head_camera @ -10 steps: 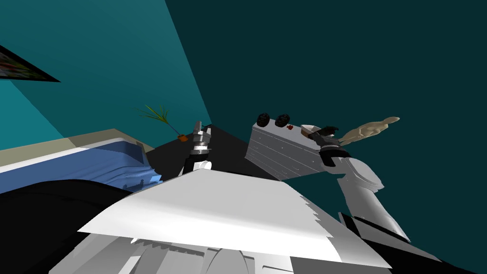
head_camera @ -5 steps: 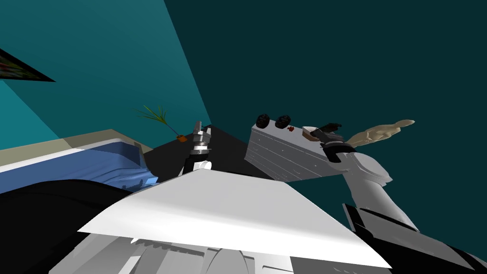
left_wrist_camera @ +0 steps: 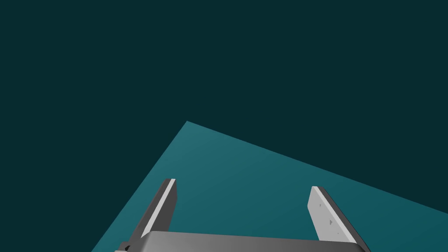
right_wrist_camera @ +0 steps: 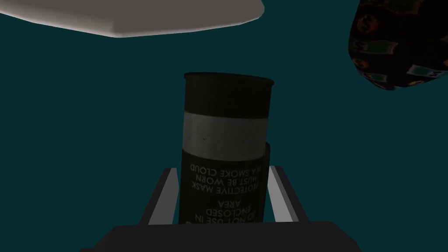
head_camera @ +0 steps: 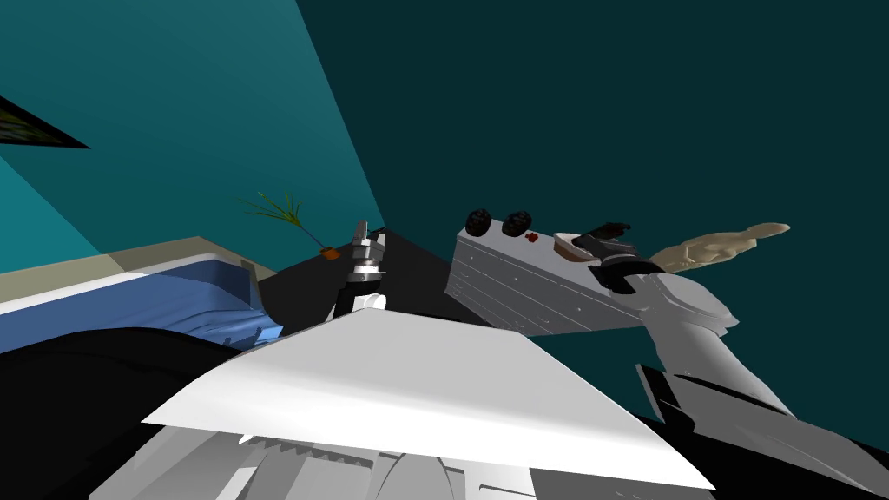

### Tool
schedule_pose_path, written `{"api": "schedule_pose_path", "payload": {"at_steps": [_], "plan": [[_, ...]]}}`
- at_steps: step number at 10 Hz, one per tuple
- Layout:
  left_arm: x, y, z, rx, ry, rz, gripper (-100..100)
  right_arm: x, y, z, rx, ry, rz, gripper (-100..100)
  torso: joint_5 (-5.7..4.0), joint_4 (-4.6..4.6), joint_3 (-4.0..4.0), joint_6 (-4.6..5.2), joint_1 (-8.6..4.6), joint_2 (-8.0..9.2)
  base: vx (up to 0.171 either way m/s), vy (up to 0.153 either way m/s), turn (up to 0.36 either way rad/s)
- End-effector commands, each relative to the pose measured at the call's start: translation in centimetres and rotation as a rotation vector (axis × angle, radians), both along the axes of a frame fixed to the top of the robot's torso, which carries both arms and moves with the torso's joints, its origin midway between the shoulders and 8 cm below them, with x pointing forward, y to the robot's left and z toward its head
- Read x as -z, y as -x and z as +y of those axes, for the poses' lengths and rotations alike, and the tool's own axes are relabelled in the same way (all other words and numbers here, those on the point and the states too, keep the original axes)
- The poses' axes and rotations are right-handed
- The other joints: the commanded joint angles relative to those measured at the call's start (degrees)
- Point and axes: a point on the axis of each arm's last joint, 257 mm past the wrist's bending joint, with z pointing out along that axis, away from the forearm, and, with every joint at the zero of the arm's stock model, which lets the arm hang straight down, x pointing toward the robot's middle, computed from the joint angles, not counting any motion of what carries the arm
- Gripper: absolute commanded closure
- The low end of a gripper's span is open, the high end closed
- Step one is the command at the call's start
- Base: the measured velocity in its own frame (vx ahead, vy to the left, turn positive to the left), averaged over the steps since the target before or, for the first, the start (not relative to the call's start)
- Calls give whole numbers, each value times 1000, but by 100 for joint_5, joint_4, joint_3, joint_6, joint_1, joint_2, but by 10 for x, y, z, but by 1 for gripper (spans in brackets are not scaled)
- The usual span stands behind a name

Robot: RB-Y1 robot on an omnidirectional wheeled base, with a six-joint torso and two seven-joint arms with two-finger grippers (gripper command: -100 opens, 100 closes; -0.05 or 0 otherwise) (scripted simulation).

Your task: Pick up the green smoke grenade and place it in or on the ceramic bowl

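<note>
Smoke grenade: dark, near-black can with a pale band and white warning print. Sits clamped in the right gripper, one finger pressed to each side of the printed lower body, banded end projecting free beyond the fingertips. Hangs in the air rather than resting on any surface. Seen from the head, lies just beside the bowl, a small dish with a pale inside and brown outer side on top of the light grey dresser; whether over the rim or short of it, cannot be told. Ought to handle as rigid, smooth-walled and fairly light, hence prone to sliding or swivelling between thin blades; best taken across the straight wall near mid-height, never by the capped end. May roll or tip once let go in a shallow dish. Nearby on the dresser: two dark round things well apart from the bowl. Close past the grenade in the wrist view: a pale slab and a patterned dark lump. Left gripper: fingers spread, empty, raised left of the dresser.
</note>
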Motion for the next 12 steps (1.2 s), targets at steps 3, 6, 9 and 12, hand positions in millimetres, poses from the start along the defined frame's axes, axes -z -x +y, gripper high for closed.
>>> {"api": "schedule_pose_path", "payload": {"at_steps": [3, 6, 9, 12], "plan": [[0, 0, 0, 0, 0, 0, 0, 0, 2, -19, 18, 5, 34, 100, 1, 2, 2, 3, 1, 2, 72, -53, 15], [0, 0, 0, 0, 0, 0, 0, -4, 5, -37, 35, 17, 70, 100, 1, 4, 7, 3, 8, 11, 64, -50, 18], [0, 0, 0, 0, 0, 0, 0, -7, 11, -53, 53, 25, 104, 100, 4, 5, 7, 3, 11, 9, 79, -56, 24], [0, 0, 0, 0, 0, 0, 0, -9, 19, -71, 74, 34, 143, 100, 9, 9, 11, 4, 13, 15, 70, -58, 31]]}}
